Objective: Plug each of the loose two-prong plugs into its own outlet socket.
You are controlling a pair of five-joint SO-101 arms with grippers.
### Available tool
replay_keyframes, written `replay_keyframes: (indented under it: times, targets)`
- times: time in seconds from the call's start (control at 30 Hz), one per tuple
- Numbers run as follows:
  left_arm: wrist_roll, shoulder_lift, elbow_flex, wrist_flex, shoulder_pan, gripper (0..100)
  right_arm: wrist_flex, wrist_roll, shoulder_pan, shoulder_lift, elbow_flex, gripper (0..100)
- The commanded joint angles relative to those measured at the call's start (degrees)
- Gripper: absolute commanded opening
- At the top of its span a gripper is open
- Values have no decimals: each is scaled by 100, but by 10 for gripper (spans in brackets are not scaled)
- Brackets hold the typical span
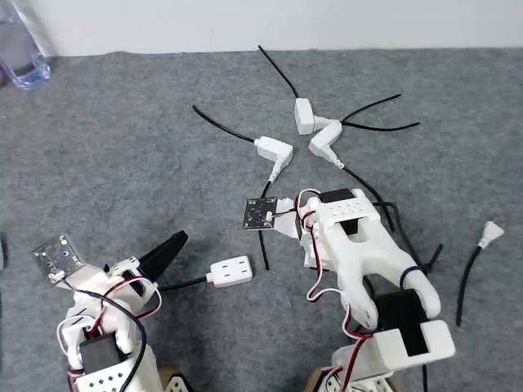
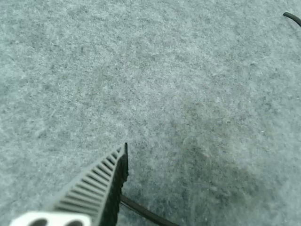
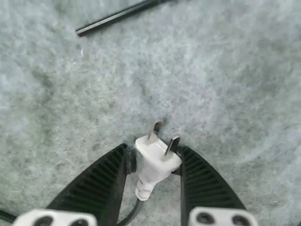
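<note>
My right gripper (image 3: 154,151) is shut on a white two-prong plug (image 3: 153,165), held between the black fingers (image 3: 101,181) with its prongs pointing out over the grey carpet. A white outlet block (image 1: 231,271) lies on the carpet between the arms, its black cable running towards my left gripper (image 1: 167,249). In the left wrist view one ribbed finger (image 2: 101,188) shows with nothing against it. Three white outlet blocks with plugs in them lie farther back: one (image 1: 275,151), a second (image 1: 304,116) and a third (image 1: 325,140). Another plug (image 1: 490,234) lies far right.
Black cords (image 1: 376,114) sprawl from the back plugs. A thin black cable (image 3: 122,16) crosses the carpet ahead of the held plug, and another (image 2: 146,214) lies beside the left finger. A clear plastic container (image 1: 20,57) stands at the back left by the wall.
</note>
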State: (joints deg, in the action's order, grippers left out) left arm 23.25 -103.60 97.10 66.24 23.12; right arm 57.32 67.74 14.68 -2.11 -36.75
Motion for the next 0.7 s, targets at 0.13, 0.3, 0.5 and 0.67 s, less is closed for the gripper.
replay_keyframes:
  times: [0.13, 0.3, 0.5, 0.67]
  targets:
    - [-53, -44, -66, 44, 9, 652, -145, 97, -92, -198, 141, 143]
    - [-53, -44, -66, 44, 9, 652, -154, 132, -84, -198, 141, 10]
    - [-53, -44, -66, 44, 9, 652, -145, 97, -136, -189, 141, 9]
    - [-53, -44, -66, 44, 0, 652, -145, 88, -101, -180, 141, 9]
